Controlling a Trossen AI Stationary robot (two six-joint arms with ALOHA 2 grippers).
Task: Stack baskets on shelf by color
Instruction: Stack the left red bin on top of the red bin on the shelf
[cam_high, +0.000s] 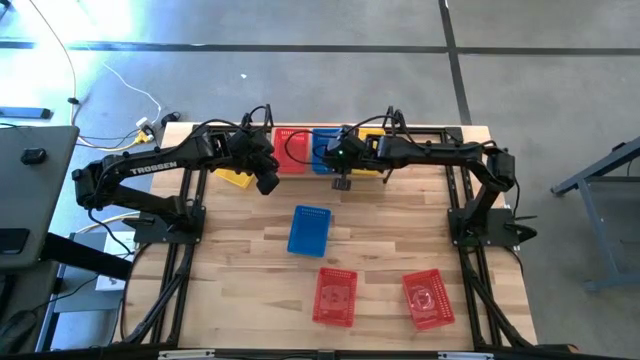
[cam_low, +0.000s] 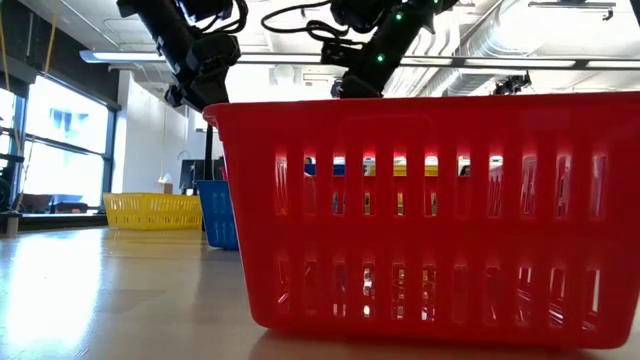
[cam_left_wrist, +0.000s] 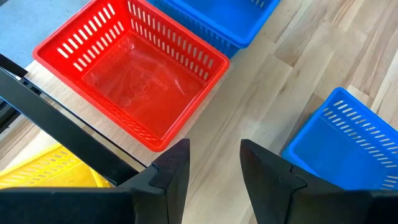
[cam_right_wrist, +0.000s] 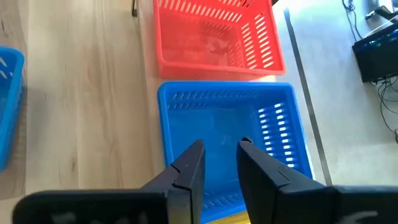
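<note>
On the shelf (cam_high: 300, 170) at the table's far edge a red basket (cam_high: 290, 150), a blue basket (cam_high: 322, 152) and a yellow basket (cam_high: 372, 140) stand side by side. My left gripper (cam_high: 268, 182) hovers open and empty over the table just in front of the red basket (cam_left_wrist: 134, 71). My right gripper (cam_high: 332, 152) hovers open and empty above the shelf's blue basket (cam_right_wrist: 227, 134), pointing toward the red one (cam_right_wrist: 214, 34). A second yellow basket (cam_high: 235, 178) sits by the shelf's left end. Another blue basket (cam_high: 309, 229) lies mid-table.
Two red baskets (cam_high: 335, 296) (cam_high: 427, 299) lie near the table's front edge; one of them fills the low view (cam_low: 430, 210). The shelf's black frame bar (cam_left_wrist: 68, 134) runs close under my left gripper. Bare wood lies between the mid-table blue basket and the shelf.
</note>
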